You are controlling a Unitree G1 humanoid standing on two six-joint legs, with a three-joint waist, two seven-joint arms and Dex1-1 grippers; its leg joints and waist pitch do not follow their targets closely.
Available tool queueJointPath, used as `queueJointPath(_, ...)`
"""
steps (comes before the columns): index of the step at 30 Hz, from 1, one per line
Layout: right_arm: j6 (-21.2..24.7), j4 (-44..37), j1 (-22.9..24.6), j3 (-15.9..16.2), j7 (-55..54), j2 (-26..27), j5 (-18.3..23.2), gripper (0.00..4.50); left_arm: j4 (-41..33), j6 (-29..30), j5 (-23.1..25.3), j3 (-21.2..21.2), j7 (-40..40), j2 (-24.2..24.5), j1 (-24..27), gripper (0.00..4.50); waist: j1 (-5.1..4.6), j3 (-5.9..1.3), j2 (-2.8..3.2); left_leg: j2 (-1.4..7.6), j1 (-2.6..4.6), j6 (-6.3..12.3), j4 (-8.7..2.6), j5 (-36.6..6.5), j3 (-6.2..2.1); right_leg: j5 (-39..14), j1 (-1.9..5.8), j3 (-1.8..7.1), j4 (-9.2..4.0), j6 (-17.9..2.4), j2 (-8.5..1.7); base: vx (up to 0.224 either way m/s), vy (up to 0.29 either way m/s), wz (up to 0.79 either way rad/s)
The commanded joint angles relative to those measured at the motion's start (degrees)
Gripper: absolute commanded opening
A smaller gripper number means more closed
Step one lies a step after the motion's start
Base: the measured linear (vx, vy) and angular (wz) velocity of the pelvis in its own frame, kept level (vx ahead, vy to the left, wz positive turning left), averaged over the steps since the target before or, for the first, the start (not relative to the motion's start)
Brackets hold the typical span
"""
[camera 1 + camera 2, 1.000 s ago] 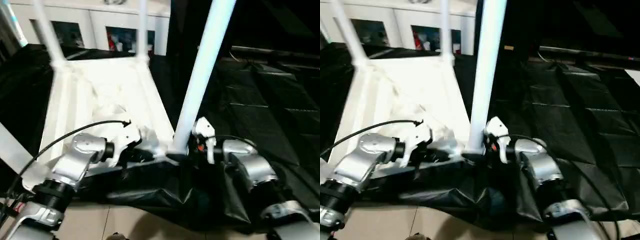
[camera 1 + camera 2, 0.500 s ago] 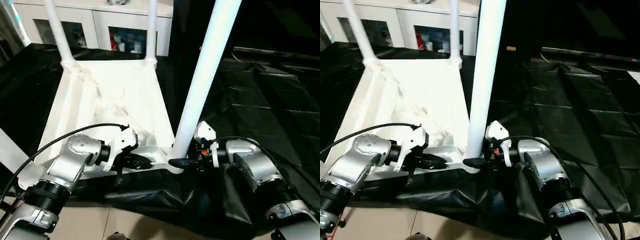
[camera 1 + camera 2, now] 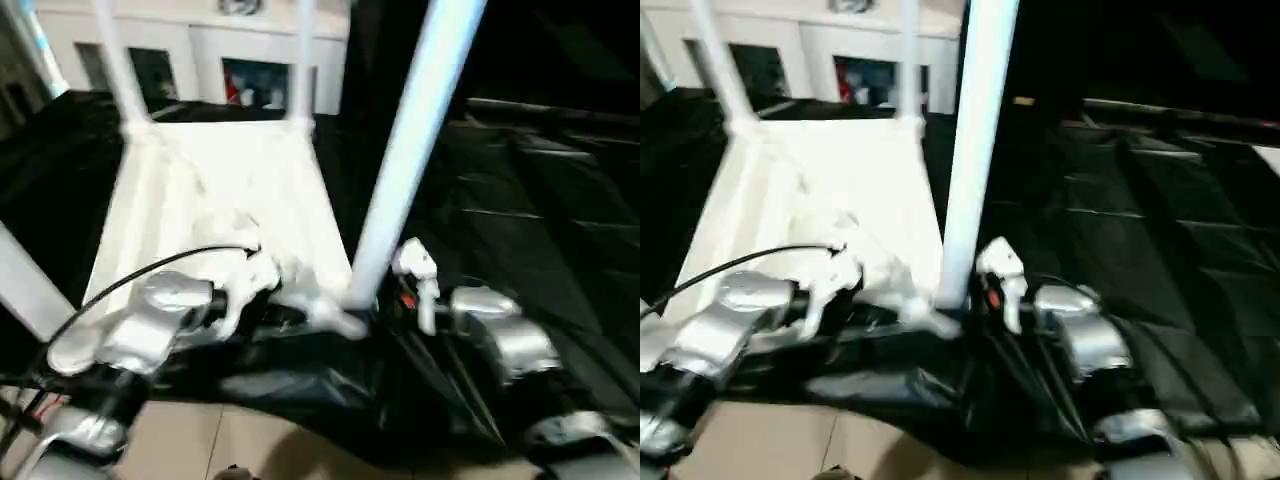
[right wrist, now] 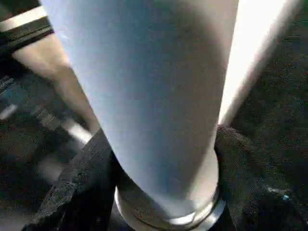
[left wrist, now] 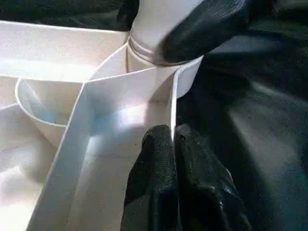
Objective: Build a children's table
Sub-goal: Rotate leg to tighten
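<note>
While the upturned table top lies on black sheeting, the right gripper clasps the near leg (just above its socket). The left gripper pinches the top's edge wall.

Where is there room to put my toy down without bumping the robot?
The black sheet right of the near leg lies bare. The upturned table top has room between its far legs. It is crowded at the near corner, where both grippers work.

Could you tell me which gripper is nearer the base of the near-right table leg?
Right: the right gripper clasps the leg at its base; the left gripper pinches the tabletop's rim beside that socket.
</note>
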Motion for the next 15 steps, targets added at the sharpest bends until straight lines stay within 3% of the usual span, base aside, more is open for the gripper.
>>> queueJointPath(1,2.21,3.7,-0.23,2.07,-7.24,4.75,-1.82,2.61,-0.53,0.78,-0.22,-1.21,4.62,-4.58,-2.79,0.0,-0.52,-2.38,0.68,1.81,0.51,-2.66,-4.14,-24.47,-1.83,-37.51,1.26,1.93,-7.35,-3.4,-5.46,-0.061,0.016,-0.15)
queueJointPath(4,1.92,6.59,-2.27,-0.56,-16.31,9.42,-1.49,2.61,0.28,1.76,0.37,-0.96,8.8,-8.02,-4.05,0.0,-0.95,-2.52,0.81,1.79,0.69,-2.39,-4.22,-25.36,-2.03,-36.53,1.1,1.69,-7.58,-3.32,-5.39,0.0,0.0,0.0)
queueJointPath(8,-1.03,6.72,-2.82,0.25,-15.84,11.25,-2.11,2.61,-0.05,1.19,0.71,-1.63,8.78,-9.23,-4.13,0.0,-1.5,-2.62,0.99,2.09,0.54,-1.74,-4.55,-25.77,-1.94,-30.61,1.03,1.99,-7.29,-5.08,-5.24,0.0,0.0,0.0)
queueJointPath(10,-1.62,6.07,-2.78,0.67,-13.64,11.58,-1.7,3.16,-0.27,0.53,1.16,-2.26,8.01,-8.96,-3.86,0.0,-1.46,-2.61,0.92,2.12,0.5,-1.41,-4.66,-25.24,-1.75,-28.07,1.0,2.29,-6.97,-6.12,-5.11,0.0,0.0,0.0)
queueJointPath(13,-0.15,3.04,-2.17,0.79,-8.36,10.23,0.39,3.39,-1.37,-0.32,1.09,-2.98,5.2,-6.99,-2.71,0.0,-1.32,-2.65,0.8,2.11,0.51,-0.83,-4.61,-24.28,-1.45,-25.91,1.02,2.66,-6.72,-7.1,-5.08,0.0,0.0,0.0)
queueJointPath(15,0.26,1.47,-1.93,1.52,-5.36,8.22,0.44,3.65,-2.02,-0.76,0.84,-3.17,3.01,-5.5,-2.09,0.0,-1.23,-2.89,0.84,2.34,0.05,-0.4,-4.7,-21.06,-1.29,-20.91,1.48,2.89,-6.1,-8.34,-5.07,0.0,0.0,0.0)
